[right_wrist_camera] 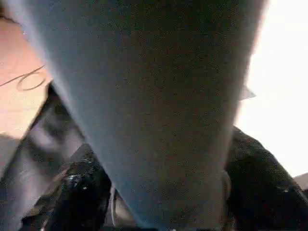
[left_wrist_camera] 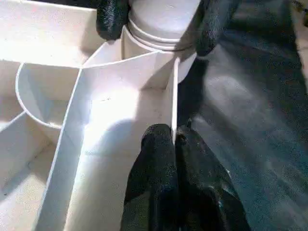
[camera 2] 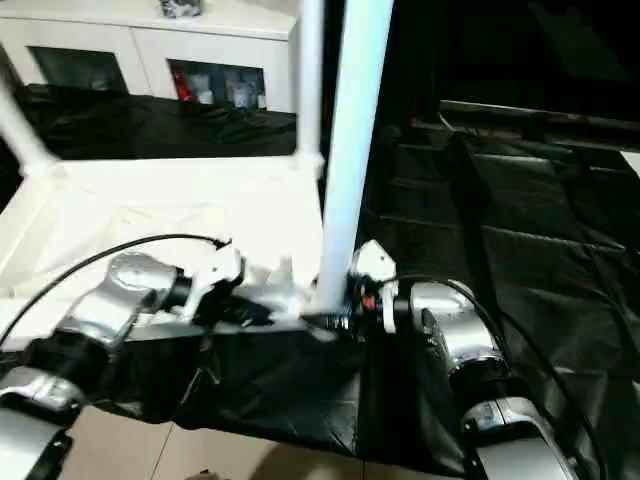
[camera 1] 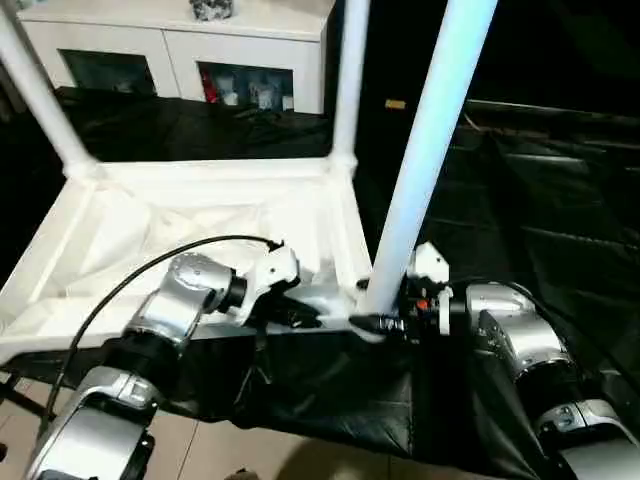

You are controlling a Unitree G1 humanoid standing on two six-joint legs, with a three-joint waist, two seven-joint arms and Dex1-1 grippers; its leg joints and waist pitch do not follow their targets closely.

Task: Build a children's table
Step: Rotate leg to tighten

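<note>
The white tabletop (camera 1: 200, 215) lies upside down, ribbed side up, on a black cloth. Two white legs stand in its far corner sockets, one on the left (camera 1: 35, 90) and one on the right (camera 1: 350, 80). A third leg (camera 1: 425, 150) rises upright from the near right corner socket. My right gripper (camera 1: 375, 322) is shut on this leg's base, one black finger (left_wrist_camera: 110, 19) on each side. My left gripper (left_wrist_camera: 174, 139) is shut on the thin near rim wall (left_wrist_camera: 174, 96) of the tabletop, just left of that corner.
A white cabinet (camera 1: 180, 40) with glass-fronted doors stands behind the tabletop. Black cloth (camera 1: 540, 200) covers the surface to the right and hangs over the near edge. Pale floor (camera 1: 200, 450) lies below the near edge.
</note>
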